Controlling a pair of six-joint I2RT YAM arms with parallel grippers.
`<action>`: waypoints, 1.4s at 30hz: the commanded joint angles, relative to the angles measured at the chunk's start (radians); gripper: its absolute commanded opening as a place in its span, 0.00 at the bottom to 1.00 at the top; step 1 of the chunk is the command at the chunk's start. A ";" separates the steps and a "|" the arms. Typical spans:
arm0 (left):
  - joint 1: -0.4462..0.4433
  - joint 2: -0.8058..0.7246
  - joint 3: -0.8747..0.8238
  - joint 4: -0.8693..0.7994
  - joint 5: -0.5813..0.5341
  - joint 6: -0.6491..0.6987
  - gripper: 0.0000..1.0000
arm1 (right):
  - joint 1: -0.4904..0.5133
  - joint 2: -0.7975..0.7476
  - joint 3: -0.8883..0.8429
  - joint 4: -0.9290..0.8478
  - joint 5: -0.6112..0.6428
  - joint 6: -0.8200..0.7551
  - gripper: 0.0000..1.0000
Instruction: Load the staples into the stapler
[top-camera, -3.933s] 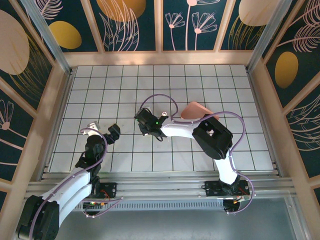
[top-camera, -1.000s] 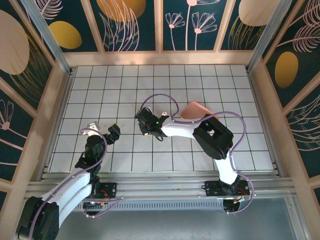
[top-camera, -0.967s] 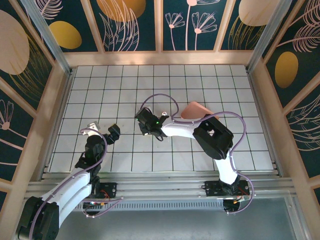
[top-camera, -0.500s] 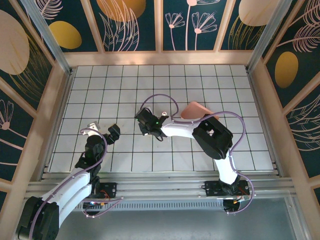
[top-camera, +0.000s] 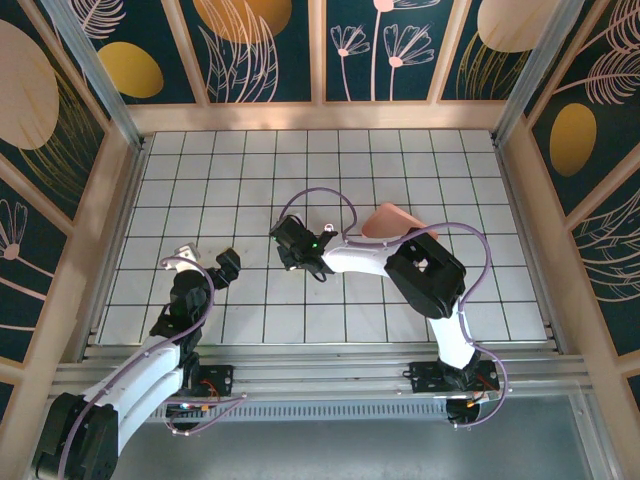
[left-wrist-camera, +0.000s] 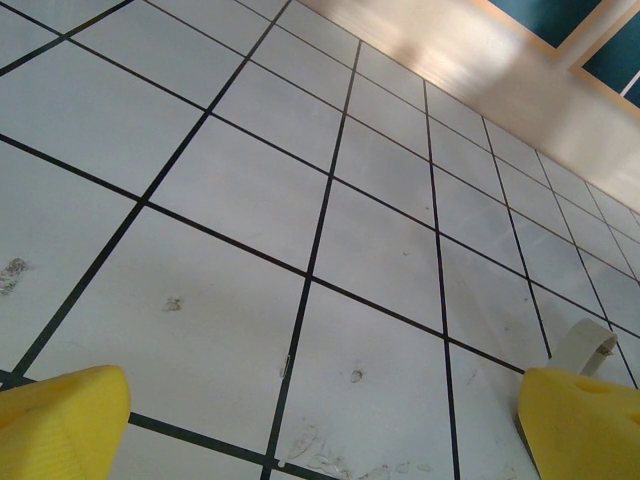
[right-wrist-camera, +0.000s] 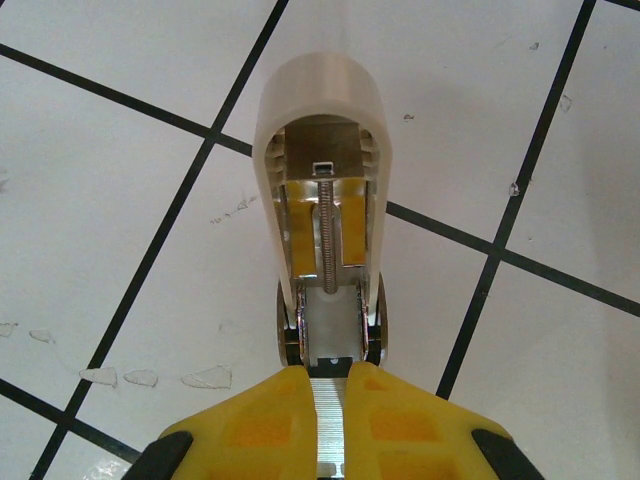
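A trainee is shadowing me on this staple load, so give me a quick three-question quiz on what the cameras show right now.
1. True or false: the left gripper is shut on the stapler.
2. What does the right gripper pinch between its yellow fingers? A) the pink tray B) the staples C) nothing
3. Fill in: the stapler lies on the tiled table with its lid ____.

Key
1. False. Its fingers stand wide apart over bare tiles.
2. B. A ribbed silvery strip sits between the closed fingers, lined up with the stapler's rail.
3. Open. The spring and inner rail are exposed.
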 joint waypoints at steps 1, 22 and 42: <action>0.005 -0.011 0.016 0.001 -0.020 0.014 0.99 | -0.012 -0.020 0.005 0.005 0.021 -0.019 0.09; 0.005 -0.012 0.018 -0.002 -0.020 0.014 0.99 | -0.012 -0.060 0.005 0.004 0.029 -0.019 0.09; 0.006 -0.017 0.019 -0.007 -0.022 0.016 0.99 | -0.013 -0.026 0.000 -0.004 0.026 -0.016 0.09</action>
